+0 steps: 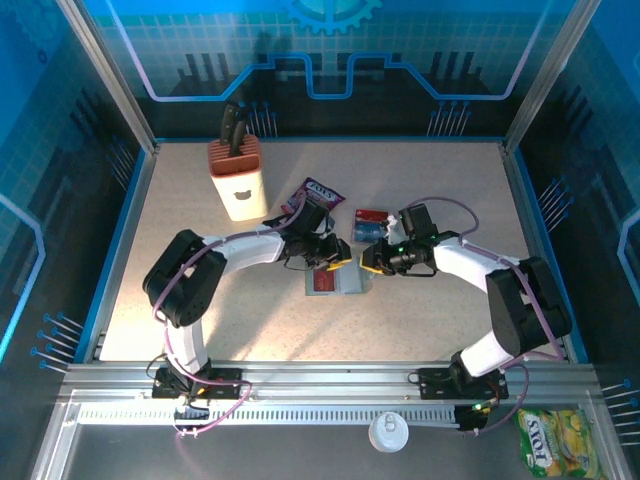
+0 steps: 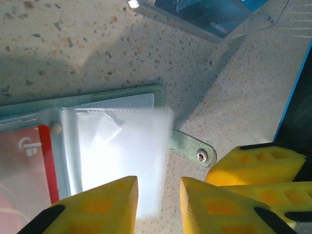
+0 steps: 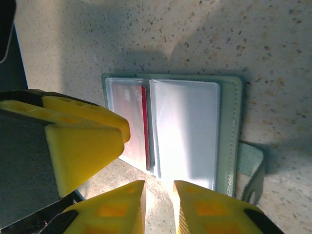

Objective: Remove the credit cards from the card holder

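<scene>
Lying open and flat near the middle of the desk, a little toward its near edge, the card holder (image 1: 352, 285) shows us its grey-green rim and its clear inner sleeves. A red card (image 3: 144, 122) sits tucked in one sleeve, and the clear sleeve (image 3: 185, 131) next to it glares white under the light. A small snap tab (image 2: 192, 147) sticks out from the holder's long edge onto the speckled desk. Our left hand (image 2: 158, 202) hangs right over the holder with its yellow fingers a narrow gap apart. The blurred lower edge of the clear sleeve runs down into that gap, and we cannot tell whether either finger touches it. Our right hand (image 3: 159, 207) hovers at the holder's edge just beside the left hand, its fingers also parted by a slim gap with nothing visibly pinched between them. From above we see the two hands meeting over the holder, one from each side. Just beyond the right hand, toward the far edge, a clear plastic box with red and blue in it stands on the desk, apart from the holder. Farther toward the far edge rests a pink-purple snack packet (image 1: 318, 193), and a knife block (image 1: 236, 182) stands nearer the far left corner.
</scene>
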Robot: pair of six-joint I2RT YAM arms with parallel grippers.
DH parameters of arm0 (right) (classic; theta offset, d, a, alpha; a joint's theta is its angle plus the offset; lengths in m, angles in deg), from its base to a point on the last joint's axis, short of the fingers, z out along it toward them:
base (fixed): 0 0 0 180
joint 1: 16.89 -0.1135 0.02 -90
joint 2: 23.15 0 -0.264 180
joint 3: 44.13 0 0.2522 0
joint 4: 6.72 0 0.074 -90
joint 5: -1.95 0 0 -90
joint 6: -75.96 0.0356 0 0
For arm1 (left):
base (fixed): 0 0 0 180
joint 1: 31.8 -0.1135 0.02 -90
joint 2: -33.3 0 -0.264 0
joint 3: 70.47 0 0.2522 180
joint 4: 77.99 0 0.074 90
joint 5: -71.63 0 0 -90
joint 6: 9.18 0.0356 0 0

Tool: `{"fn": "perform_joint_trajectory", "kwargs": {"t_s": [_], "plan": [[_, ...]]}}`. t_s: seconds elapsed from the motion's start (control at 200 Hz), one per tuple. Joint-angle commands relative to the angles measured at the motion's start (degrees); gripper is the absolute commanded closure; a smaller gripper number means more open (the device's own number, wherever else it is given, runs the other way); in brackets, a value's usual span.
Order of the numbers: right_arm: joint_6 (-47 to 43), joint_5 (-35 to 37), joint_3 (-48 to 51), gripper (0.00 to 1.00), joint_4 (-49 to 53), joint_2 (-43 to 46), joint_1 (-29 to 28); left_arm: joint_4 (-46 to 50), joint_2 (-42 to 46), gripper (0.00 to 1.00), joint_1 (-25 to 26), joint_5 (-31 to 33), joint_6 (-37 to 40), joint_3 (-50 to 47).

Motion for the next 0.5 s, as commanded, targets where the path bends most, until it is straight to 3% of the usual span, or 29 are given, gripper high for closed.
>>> {"fn": "perform_joint_trajectory", "kwargs": {"t_s": [0.0, 0.495], "plan": [[-1.7, 0.3, 0.9, 0.77, 2.8, 2.3, 1.4, 1.8, -1.9, 0.69, 0.8, -1.9, 0.9, 2.2], [0.3, -1.1, 0.2, 0.77, 1.2, -0.1, -0.9, 3.5, -0.2, 0.7, 0.2, 0.3, 2.7, 0.5]]}}
